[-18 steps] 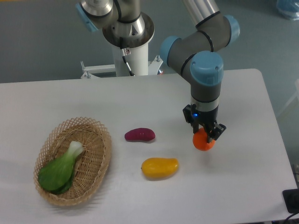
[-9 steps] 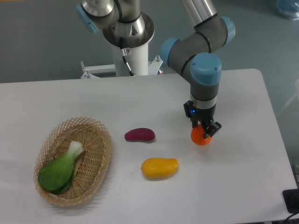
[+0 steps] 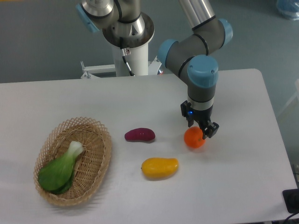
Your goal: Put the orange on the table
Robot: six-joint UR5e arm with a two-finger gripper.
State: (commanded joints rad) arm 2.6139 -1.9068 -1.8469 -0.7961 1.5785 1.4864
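You see the orange [image 3: 194,138] on the white tabletop [image 3: 243,168], in its right half, roughly midway between the far and near edges. Compared with a second ago it sits a little further toward the left edge and slightly toward the far edge, and more of its round face shows, since the gripper [image 3: 201,130] now covers only its upper right side.

The gripper has shifted the same way over that second. Its fingers are at the orange's upper right shoulder, touching or just beside it. The jaws have opened and let go of the fruit; the fingertips are small and dark against the fruit.

Judgement: the orange appears to rest on the tabletop, though no shadow or gap under it is clear enough to confirm contact. If so, the placement is nearly done, pending retreat of the arm.

Note for the retreat: a round fruit may roll when freed. The yellow fruit [image 3: 160,167] lies nearby toward the near edge, the purple-red vegetable [image 3: 139,135] to the left, and the wicker basket [image 3: 74,161] well apart near the left edge.
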